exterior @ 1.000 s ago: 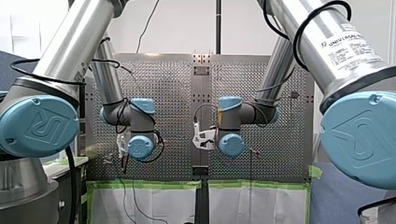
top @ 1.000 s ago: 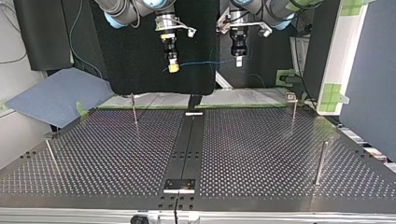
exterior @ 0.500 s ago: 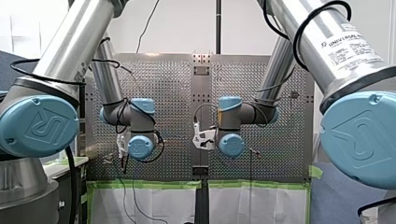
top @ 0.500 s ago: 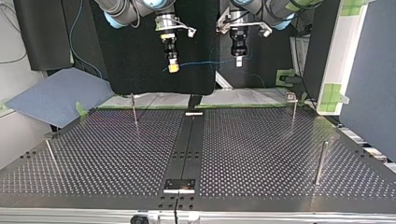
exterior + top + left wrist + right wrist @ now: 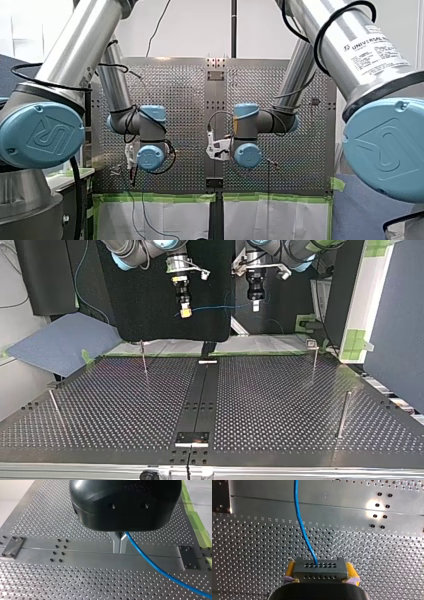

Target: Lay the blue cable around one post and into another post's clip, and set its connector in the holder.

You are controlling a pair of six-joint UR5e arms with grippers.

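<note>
No shift since before: left claw (image 5: 119, 550) tight on one blue cable (image 5: 150, 563), right claw (image 5: 320, 575) on one connector (image 5: 319, 566).

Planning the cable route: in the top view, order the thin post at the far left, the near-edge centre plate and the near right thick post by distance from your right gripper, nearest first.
From my right gripper:
1. thin post, view's left, table's far side
2. centre plate, near edge
3. thick post, near right

table (image 5: 280, 405) | perforated; black centre strip (image 5: 200, 395); four posts (image 5: 342, 415) upright
</note>
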